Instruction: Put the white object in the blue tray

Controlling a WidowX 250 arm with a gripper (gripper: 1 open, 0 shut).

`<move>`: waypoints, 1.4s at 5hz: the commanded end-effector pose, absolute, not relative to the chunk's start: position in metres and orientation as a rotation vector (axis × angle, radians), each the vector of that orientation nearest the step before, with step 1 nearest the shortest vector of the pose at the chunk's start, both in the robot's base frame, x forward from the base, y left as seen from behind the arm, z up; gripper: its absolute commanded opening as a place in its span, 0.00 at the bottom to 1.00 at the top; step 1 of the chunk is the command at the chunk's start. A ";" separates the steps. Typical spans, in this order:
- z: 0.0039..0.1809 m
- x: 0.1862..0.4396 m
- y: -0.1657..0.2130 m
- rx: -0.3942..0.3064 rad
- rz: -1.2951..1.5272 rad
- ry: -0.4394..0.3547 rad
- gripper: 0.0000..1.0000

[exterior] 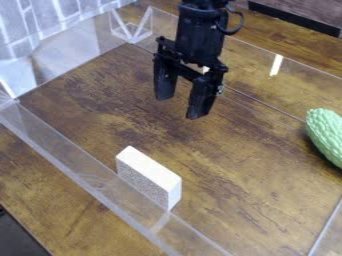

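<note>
The white object (147,176), a small plain brick-shaped block, lies on the dark wooden tabletop near the front, close to the clear wall. My black gripper (181,101) hangs above the table behind the block and a little to its right, well apart from it. Its two fingers (198,101) point down and stand apart, open, with nothing between them. The blue tray is out of view.
A green bumpy oval object (325,135) rests at the right edge. A clear plastic wall (80,175) runs along the front left of the wooden table (254,190). A grey tiled wall (47,25) stands at the back left.
</note>
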State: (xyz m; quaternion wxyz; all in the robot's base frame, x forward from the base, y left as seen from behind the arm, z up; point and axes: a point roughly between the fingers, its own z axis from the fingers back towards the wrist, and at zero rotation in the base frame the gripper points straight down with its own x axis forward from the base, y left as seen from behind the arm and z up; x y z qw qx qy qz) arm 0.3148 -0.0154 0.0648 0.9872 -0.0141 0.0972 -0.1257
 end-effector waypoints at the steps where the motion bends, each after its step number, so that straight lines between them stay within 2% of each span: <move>1: 0.076 0.328 -0.019 -0.021 -0.298 0.140 1.00; 7: 0.035 0.344 -0.020 -0.003 -0.420 0.190 1.00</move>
